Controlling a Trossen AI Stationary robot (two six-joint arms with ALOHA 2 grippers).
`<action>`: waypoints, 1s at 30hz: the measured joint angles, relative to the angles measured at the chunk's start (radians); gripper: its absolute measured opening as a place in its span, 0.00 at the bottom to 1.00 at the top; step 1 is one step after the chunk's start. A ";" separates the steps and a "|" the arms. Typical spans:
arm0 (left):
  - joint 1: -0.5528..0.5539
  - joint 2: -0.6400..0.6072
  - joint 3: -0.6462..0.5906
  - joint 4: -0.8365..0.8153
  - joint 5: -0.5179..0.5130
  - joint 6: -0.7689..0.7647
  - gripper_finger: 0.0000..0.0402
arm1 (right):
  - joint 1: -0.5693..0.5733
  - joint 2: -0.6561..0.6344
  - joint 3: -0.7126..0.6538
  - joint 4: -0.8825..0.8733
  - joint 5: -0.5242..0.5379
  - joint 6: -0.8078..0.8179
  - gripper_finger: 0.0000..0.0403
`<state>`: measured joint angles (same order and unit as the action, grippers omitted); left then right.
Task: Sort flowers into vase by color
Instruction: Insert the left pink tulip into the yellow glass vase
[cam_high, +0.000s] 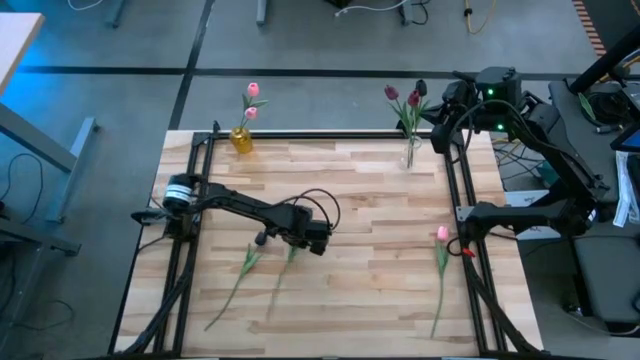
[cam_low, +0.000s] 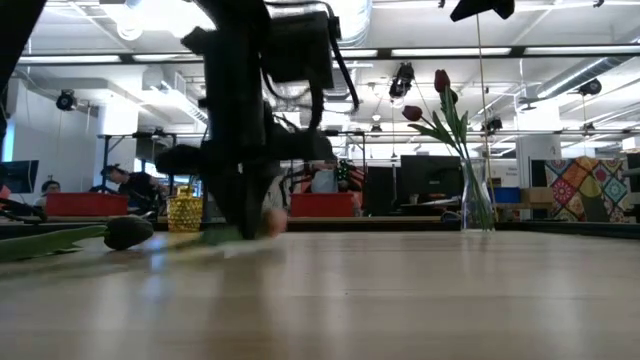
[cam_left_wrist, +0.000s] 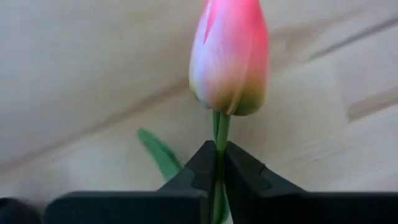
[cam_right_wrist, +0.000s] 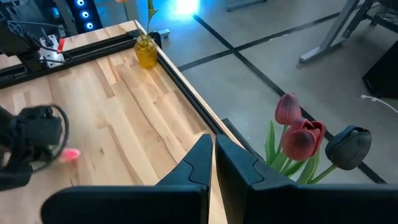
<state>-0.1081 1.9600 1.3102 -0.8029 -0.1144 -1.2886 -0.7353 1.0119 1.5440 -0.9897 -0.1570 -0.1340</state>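
Note:
My left gripper (cam_high: 318, 243) is low over the middle of the table, shut on a pink tulip (cam_left_wrist: 230, 56). A second tulip (cam_high: 235, 285) lies to its left, its dark head (cam_low: 128, 232) on the wood. A third, pink tulip (cam_high: 441, 236) lies near the right edge. A yellow vase (cam_high: 241, 139) at the far left holds two pink tulips. A clear vase (cam_high: 408, 152) at the far right holds dark maroon tulips (cam_right_wrist: 301, 137). My right gripper (cam_right_wrist: 213, 155) is shut and empty, high by the clear vase. My left gripper pinches the pink tulip's green stem (cam_left_wrist: 221, 127) just below the head, between its two fingers. The fingers come from above and lie across the stem. The rest of the stem (cam_high: 283, 280) trails on the table toward the near edge.
Black frame rails (cam_high: 455, 190) run along the table's left, right and far sides. Bare wood lies between the two vases and across the table's middle right. People and desks show in the room beyond the table.

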 joint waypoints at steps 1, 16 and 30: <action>0.001 -0.024 0.000 -0.016 -0.021 -0.001 0.01 | 0.000 0.000 0.000 0.000 0.000 -0.002 0.03; 0.123 -0.599 -0.185 -0.016 -0.374 0.354 0.00 | 0.000 0.000 0.000 0.095 0.000 0.031 0.03; 0.613 -1.192 -0.421 0.307 -0.162 1.017 0.00 | 0.000 0.006 0.000 0.277 0.003 0.108 0.03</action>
<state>0.5047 0.7677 0.8890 -0.4958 -0.2763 -0.2716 -0.7353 1.0177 1.5436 -0.7129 -0.1543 -0.0261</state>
